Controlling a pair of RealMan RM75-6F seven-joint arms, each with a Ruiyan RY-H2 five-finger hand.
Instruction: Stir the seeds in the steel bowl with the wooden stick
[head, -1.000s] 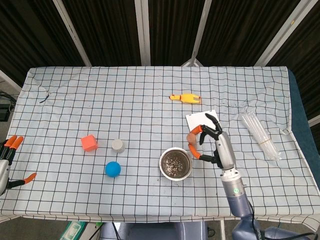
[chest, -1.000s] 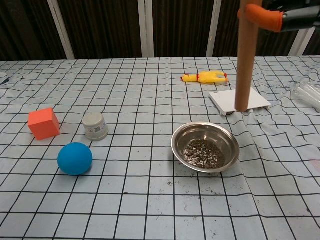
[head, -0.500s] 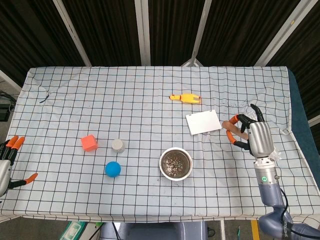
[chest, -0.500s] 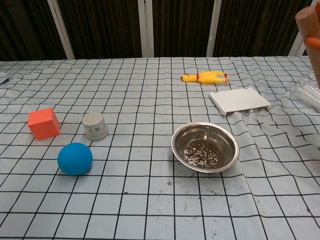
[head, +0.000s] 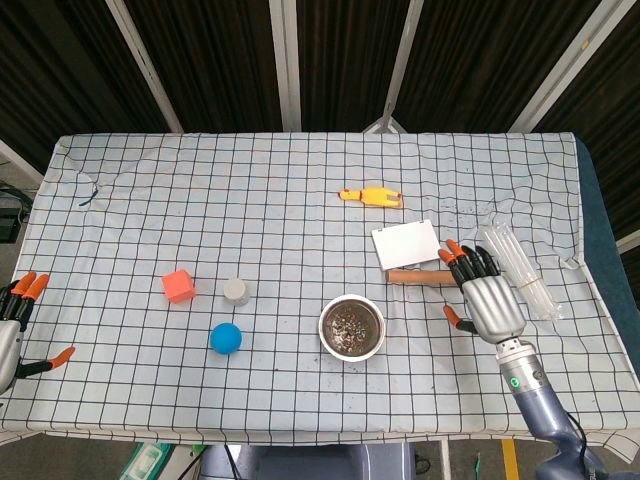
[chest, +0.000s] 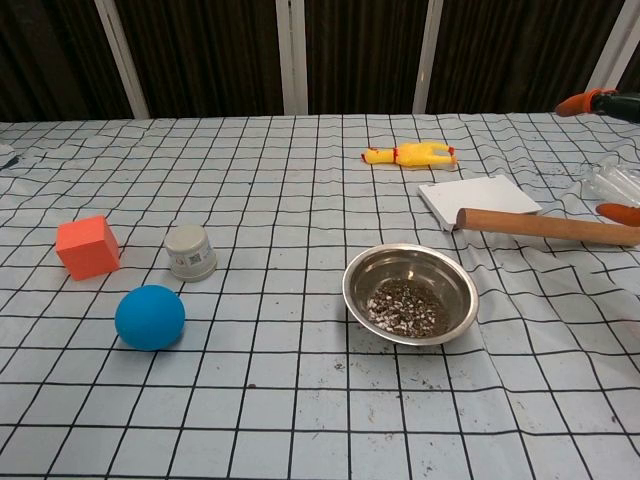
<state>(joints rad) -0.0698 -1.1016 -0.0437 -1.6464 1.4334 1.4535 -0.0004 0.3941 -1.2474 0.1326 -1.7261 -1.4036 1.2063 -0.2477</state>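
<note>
The steel bowl (head: 351, 327) with dark seeds (chest: 405, 305) in it stands near the table's front middle. The wooden stick (head: 420, 276) lies flat on the cloth to the right of the bowl, in front of a white card; in the chest view the stick (chest: 545, 226) runs off the right edge. My right hand (head: 487, 300) hovers over the stick's right end with its fingers spread and nothing gripped. Only its orange fingertips (chest: 618, 212) show in the chest view. My left hand (head: 15, 322) hangs open at the table's left edge, far from everything.
A white card (head: 407, 244) and a yellow rubber chicken (head: 370, 196) lie behind the stick. Clear plastic tubes (head: 520, 270) lie at the right. An orange cube (head: 178, 285), a grey cylinder (head: 236, 291) and a blue ball (head: 226, 338) sit left of the bowl.
My right hand carried the upright stick away from the bowl to the right, laid it flat on the cloth and spread its fingers. The left hand barely moved.
</note>
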